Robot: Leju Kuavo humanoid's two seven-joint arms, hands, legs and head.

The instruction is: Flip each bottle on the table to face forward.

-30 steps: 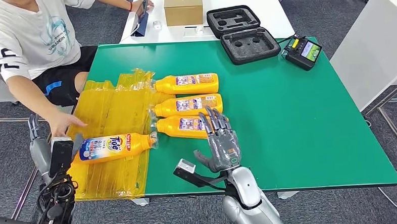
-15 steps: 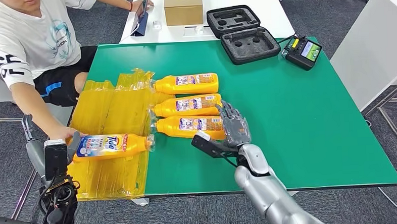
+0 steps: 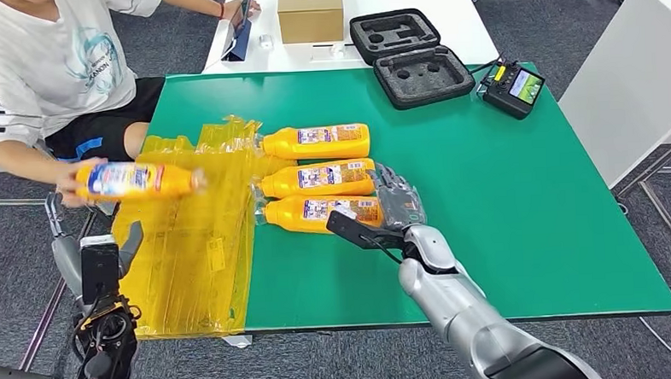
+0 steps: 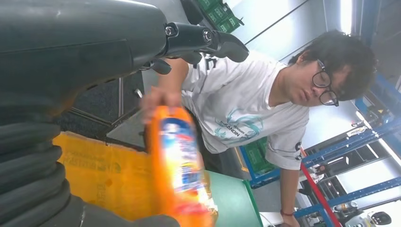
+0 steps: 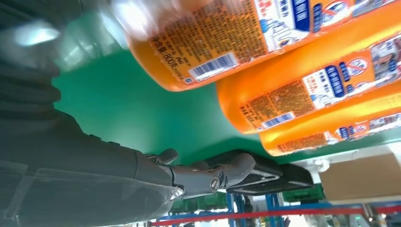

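**Person lifts fourth bottle away as robot's right hand reaches the near bottle**

A second ago the Tide-labelled bottle (image 3: 133, 179) lay on the yellow plastic sheet (image 3: 194, 247) beside the robot's left hand (image 3: 96, 264); it is now in the air at the green table's (image 3: 505, 233) left edge, held by a person's hand (image 3: 74, 185), well apart from the other three. The left hand is raised beside the table edge with its fingers apart and nothing in them. The right hand (image 3: 394, 206), which hovered short of the bottles a second ago, has moved forward to the base of the nearest bottle (image 3: 320, 212); whether its fingers grip the bottle cannot be told from the head view.

The middle bottle (image 3: 319, 177) and the far bottle (image 3: 315, 142) lie on their sides in a row, caps toward the sheet, back labels up.

The right wrist view adds the barcode labels on the three bottle bases and shows the hand's fingers (image 5: 222, 174) extended over bare table. The left wrist view shows the lifted bottle blurred against the seated person (image 4: 246, 113).
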